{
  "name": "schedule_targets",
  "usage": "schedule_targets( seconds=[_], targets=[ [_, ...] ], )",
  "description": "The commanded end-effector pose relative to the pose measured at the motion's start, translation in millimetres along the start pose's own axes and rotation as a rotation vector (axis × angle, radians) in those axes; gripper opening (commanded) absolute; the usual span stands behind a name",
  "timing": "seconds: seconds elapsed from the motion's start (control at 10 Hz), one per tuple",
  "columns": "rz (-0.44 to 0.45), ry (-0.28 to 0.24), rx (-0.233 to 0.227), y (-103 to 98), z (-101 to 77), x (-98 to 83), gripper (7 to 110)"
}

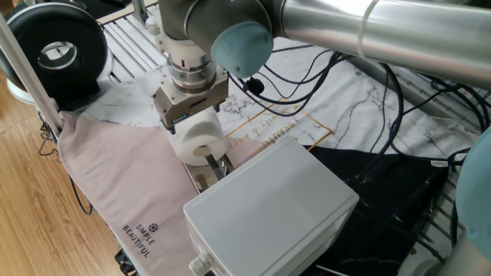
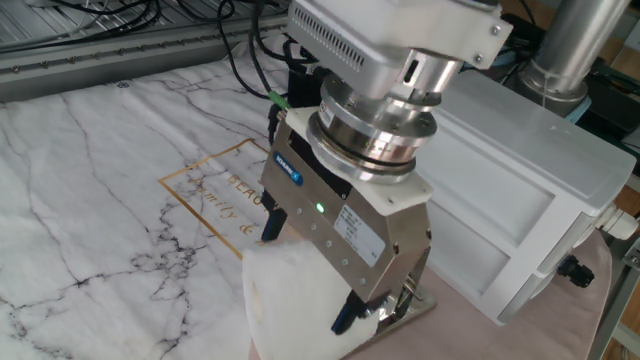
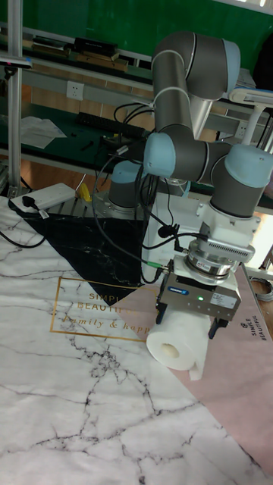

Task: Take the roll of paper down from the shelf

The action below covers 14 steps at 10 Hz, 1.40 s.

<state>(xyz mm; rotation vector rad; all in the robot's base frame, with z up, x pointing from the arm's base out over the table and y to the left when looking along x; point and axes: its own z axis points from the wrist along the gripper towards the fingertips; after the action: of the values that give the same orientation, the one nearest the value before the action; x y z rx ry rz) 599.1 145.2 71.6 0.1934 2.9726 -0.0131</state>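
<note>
The white roll of paper (image 1: 201, 138) lies on its side on the small chrome shelf (image 2: 402, 306), with a thin metal rod (image 1: 211, 159) in its hollow core. My gripper (image 2: 308, 272) hangs straight over the roll of paper (image 2: 285, 305). It is open, with its dark fingertips (image 2: 346, 317) down on either side of the roll and close against it. In the tall fixed view the gripper (image 3: 187, 320) sits on top of the roll (image 3: 179, 339), and the core faces the camera. Most of the shelf is hidden under the roll.
A large pale grey box (image 1: 272, 205) stands right beside the shelf. A pink cloth (image 1: 123, 180) lies under it, on a marble-patterned mat (image 2: 90, 180). There are black cables (image 1: 337, 77) behind, a black round device (image 1: 54, 50) at the far left, and a black sheet (image 3: 83, 242).
</note>
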Motion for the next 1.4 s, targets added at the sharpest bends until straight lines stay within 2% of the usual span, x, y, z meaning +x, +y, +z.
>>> schedule_targets(
  seconds=[0.0,0.1,0.2,0.4,0.6,0.8,1.0,1.3],
  targets=[
    [0.024,-0.036,-0.029,4.3,16.3,-7.2,107],
    [0.029,0.005,0.037,-11.0,19.6,3.2,107],
    [0.03,0.061,0.104,-28.0,14.7,17.1,107],
    [0.037,0.088,0.118,-28.6,1.7,21.2,107],
    [0.053,0.066,0.111,-19.5,7.6,16.4,107],
    [0.093,0.06,0.051,0.0,14.8,15.2,107],
    [0.102,0.067,0.021,-3.5,15.7,21.0,107],
    [0.132,0.123,0.028,-7.7,22.0,38.9,107]
  ],
)
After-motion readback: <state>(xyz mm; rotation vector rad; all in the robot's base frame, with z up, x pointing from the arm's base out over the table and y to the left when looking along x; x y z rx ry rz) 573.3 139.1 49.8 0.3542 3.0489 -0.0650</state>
